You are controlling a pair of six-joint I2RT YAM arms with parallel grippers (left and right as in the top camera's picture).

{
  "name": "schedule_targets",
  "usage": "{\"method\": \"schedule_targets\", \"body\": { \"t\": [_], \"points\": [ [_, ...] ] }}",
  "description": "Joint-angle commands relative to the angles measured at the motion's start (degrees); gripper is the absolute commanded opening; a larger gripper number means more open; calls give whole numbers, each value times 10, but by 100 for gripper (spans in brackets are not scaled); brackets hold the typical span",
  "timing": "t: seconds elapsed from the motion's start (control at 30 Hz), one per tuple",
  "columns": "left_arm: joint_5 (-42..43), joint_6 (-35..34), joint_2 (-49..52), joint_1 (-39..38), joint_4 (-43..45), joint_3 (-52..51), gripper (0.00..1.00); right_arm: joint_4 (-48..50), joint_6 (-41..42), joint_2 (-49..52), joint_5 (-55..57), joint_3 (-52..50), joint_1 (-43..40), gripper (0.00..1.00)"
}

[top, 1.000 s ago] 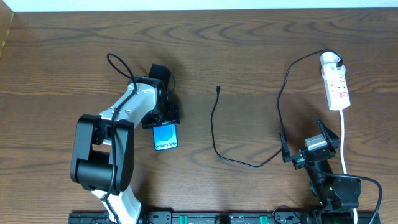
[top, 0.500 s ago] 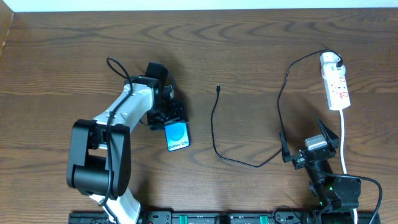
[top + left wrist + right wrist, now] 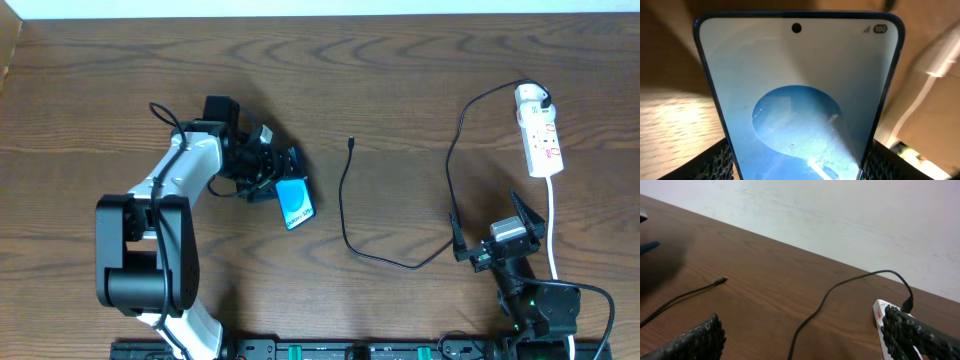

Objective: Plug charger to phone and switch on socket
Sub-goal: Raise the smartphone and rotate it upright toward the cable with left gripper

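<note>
- phone [image 3: 294,205]: bright blue-cyan screen, black edges
- charger [image 3: 352,145]: black all along
- socket [image 3: 540,135]: white with small red marks
- bench [image 3: 400,80]: dark brown wood grain

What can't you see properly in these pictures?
- Blue-screened, black-edged phone: left wrist view, the bottom edge cuts off its near end.
- Narrow white power strip: overhead, red switch marks too small to read; right wrist view, the right gripper's finger covers most of it.
- Thin black charger cable: overhead, its connector tip is too small to make out.
</note>
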Motion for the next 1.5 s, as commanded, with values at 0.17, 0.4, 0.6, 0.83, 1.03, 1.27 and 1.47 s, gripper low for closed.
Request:
{"method": "schedule_targets", "body": {
  "t": [0.17,0.4,0.6,0.83,1.03,1.27,1.47],
  "points": [
    [172,-21,-19,21,58,13,68,0,4,-3,-2,-2,6,99],
    [184,-105,-19,21,153,13,68,0,4,-3,-2,-2,6,99],
    [231,-196,-19,21,264,13,68,0,4,-3,-2,-2,6,99],
    [272,-293,-19,21,357,13,68,0,4,-3,-2,-2,6,99],
    [291,-333,-19,21,361,13,68,0,4,-3,-2,-2,6,99],
    [323,-366,-19,21,361,13,68,0,4,-3,-2,-2,6,99],
    [337,-413,-19,21,361,13,68,0,4,-3,-2,-2,6,99]
  ]
}}
